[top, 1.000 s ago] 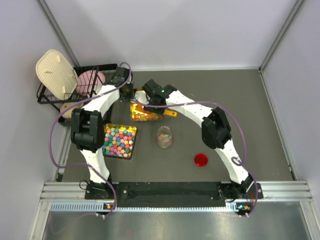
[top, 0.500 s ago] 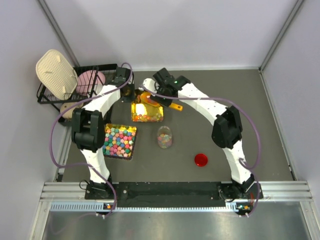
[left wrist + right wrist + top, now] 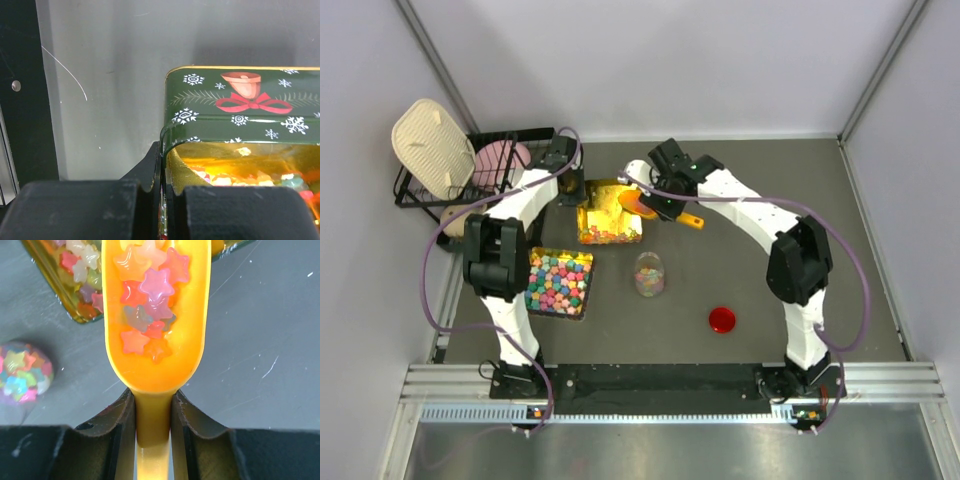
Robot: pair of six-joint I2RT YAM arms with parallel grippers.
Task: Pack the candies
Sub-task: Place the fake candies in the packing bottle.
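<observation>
A green Christmas tin with a gold inside holds the candies, tiny star-shaped pieces in orange, pink and yellow. My left gripper is shut on the tin's left wall, one finger inside and one outside. My right gripper is shut on the handle of an orange scoop. The scoop carries several star candies and hangs over the tin's right edge. A clear jar partly filled with candies stands in front of the tin.
A gold tray of larger bold-coloured candies lies at the left front. The jar's red lid lies to the right front. A black dish rack with plates stands at the back left, close behind my left arm.
The tin is still tipped up. My right gripper has drawn the scoop up and to the right, out of the tin, with candies in it.
</observation>
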